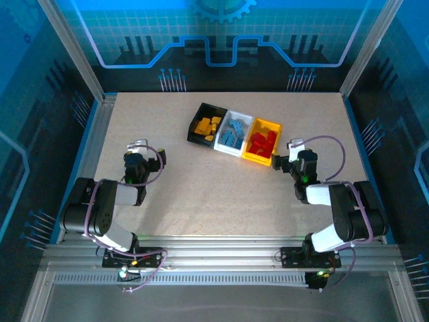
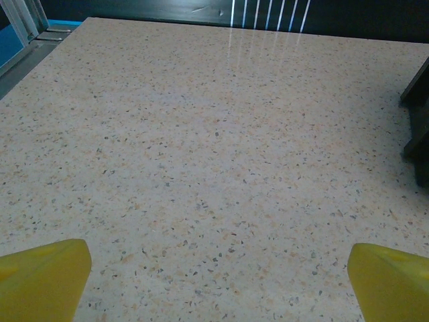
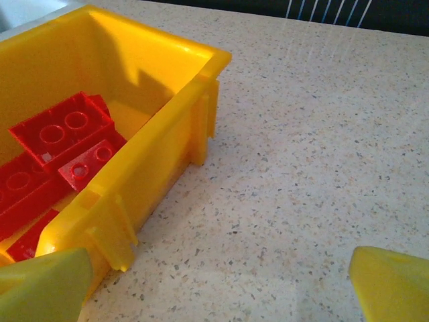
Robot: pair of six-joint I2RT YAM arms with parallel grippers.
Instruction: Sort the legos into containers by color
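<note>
A robotics lab cell: a speckled desk (image 1: 201,194) fenced by aluminium posts (image 1: 74,50) and blue translucent panels (image 1: 221,27) printed with circuit-and-gear graphics, a left arm (image 1: 100,208) and right arm (image 1: 348,215) bolted to a slotted metal rail (image 1: 221,251).

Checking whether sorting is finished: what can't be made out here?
Top view: bricks in black bin, white bin, yellow bin too small to count.
Right wrist: yellow bin cut by left edge; its wall hides some red bricks.
Left wrist: dark shape cut by right edge, possibly the black bin.
</note>
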